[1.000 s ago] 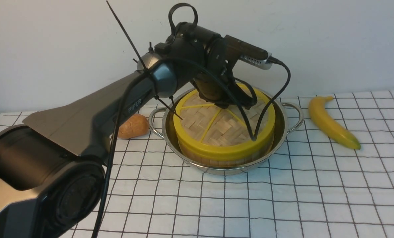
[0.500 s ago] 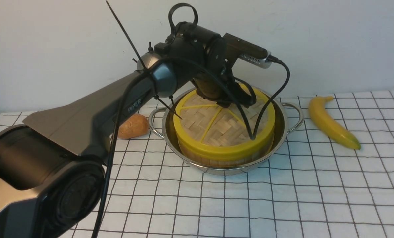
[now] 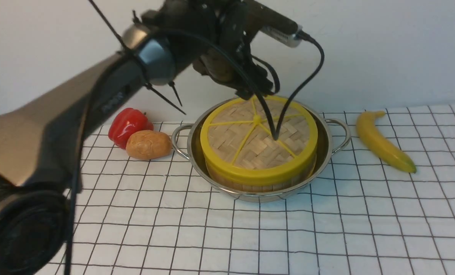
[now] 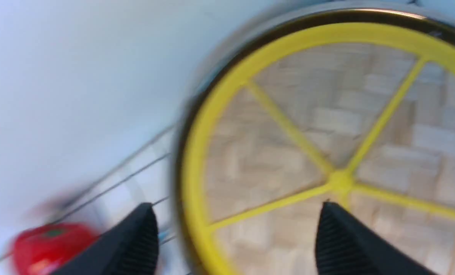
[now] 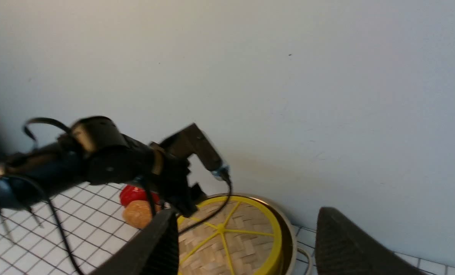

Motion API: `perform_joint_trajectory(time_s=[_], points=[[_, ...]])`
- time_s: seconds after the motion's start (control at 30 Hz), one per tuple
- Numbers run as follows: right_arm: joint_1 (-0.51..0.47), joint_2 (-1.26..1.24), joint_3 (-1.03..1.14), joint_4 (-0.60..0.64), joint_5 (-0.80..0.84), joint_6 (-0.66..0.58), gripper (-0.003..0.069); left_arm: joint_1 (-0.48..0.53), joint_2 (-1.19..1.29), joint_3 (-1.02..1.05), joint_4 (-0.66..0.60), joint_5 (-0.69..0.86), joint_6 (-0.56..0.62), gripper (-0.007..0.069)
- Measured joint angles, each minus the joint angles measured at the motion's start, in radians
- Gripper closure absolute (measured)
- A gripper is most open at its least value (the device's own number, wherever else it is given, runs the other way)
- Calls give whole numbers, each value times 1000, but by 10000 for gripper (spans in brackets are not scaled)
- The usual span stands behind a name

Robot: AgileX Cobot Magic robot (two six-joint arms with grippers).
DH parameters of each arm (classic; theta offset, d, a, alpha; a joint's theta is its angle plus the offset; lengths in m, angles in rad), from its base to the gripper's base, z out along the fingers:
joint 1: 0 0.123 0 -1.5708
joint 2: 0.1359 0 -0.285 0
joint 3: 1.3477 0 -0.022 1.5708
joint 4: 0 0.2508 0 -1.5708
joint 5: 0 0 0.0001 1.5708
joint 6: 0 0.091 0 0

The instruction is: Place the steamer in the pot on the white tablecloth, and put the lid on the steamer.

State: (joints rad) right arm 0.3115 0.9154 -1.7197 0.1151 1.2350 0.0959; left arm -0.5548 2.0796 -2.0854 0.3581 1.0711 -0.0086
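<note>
The shiny pot [image 3: 324,147] stands on the white tablecloth [image 3: 326,229]. The steamer [image 3: 258,184] sits inside it, and only its wooden side wall shows. The lid [image 3: 250,149] lies flat on the steamer, yellow spokes up. My left gripper [image 3: 256,89] hangs above the lid, open and empty. In the left wrist view the left gripper [image 4: 235,206] stands apart from the lid [image 4: 300,126], above the pot. My right gripper [image 5: 248,212] is open and empty, held high, looking down on the lid [image 5: 246,244] and pot [image 5: 288,233].
A banana [image 3: 384,141] lies right of the pot. A red pepper [image 3: 128,122] and a brown potato [image 3: 149,144] lie left of it, close to the left handle. The wall stands just behind the pot. My left arm spans the left foreground.
My left gripper has lifted off the lid and risen up and back. The lid stays on the steamer. The red pepper has come into view.
</note>
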Motion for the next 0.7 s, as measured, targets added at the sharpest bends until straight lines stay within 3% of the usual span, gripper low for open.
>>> perform_joint_trajectory(time_s=[0.03,0.1,0.27,0.4,0.57,0.7], points=[[0,0,1,-22,0,-2,188,0,-22,0,24,28,0,186],[0,-8,20,-81,-3,-5,188,1,-87,-1,86,108,0,319],[0,-71,162,-204,-7,-12,215,25,-204,-2,130,139,0,589],[0,-178,357,-284,-11,-11,268,52,-281,-2,122,141,0,648],[0,-396,682,-339,-165,67,379,81,-418,-2,46,144,30,648],[0,-491,813,-345,-247,99,432,81,-495,-2,-28,144,74,648]])
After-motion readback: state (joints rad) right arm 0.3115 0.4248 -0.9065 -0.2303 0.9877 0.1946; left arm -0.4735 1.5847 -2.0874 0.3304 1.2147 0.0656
